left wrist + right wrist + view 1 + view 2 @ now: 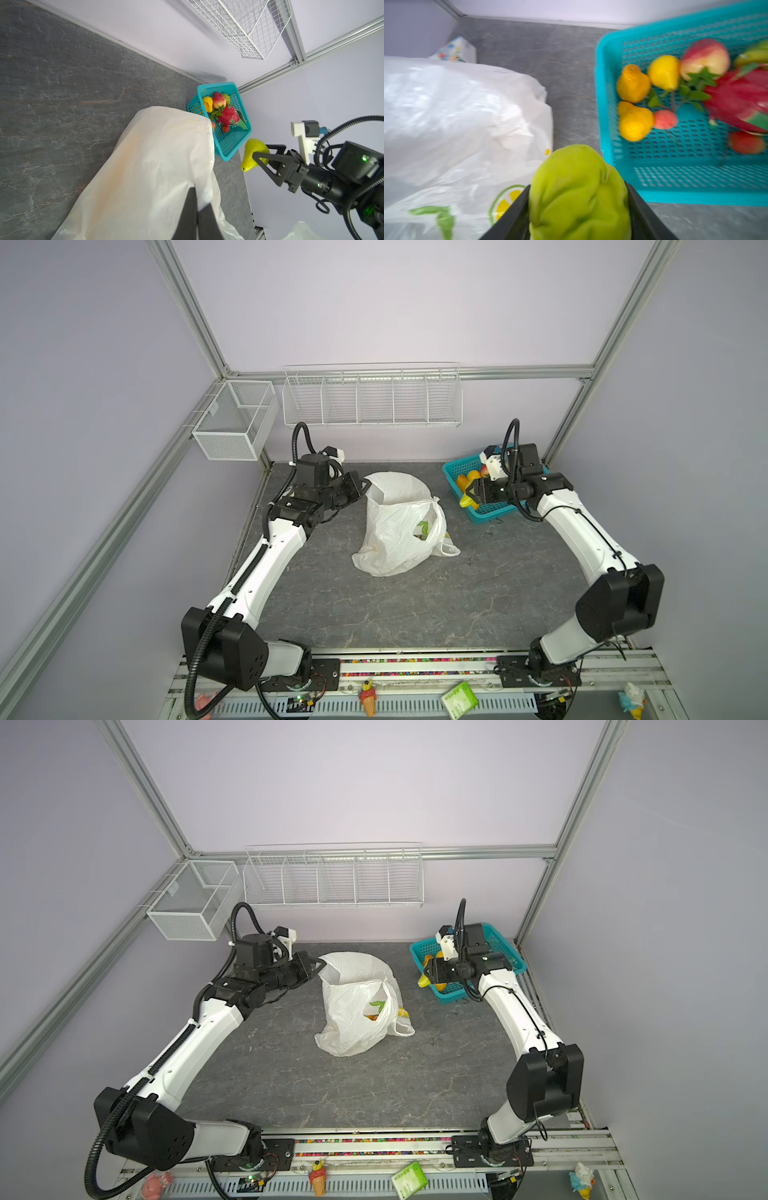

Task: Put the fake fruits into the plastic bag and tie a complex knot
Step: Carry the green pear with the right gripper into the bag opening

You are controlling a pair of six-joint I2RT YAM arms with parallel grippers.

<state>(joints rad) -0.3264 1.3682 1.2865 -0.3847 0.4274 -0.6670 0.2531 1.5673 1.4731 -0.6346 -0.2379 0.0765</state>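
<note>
We logged the left gripper (198,199) pinched tight on the plastic bag (395,531) rim, mid-bench. The right gripper (260,150), jaws part-spread, clamped a green pear (252,146) beside the fruit-filled teal basket (227,154), far right corner.

A teal lattice basket (492,514) sits at the far right corner of the grey stone-look table (415,605) before me. On the back wall I see a white wire rack (372,400) with dividers, a mesh bin (232,423) left of it. Along the near rail are ice-cream-cone figurines (368,697) and a tilted green carton (459,699)
</note>
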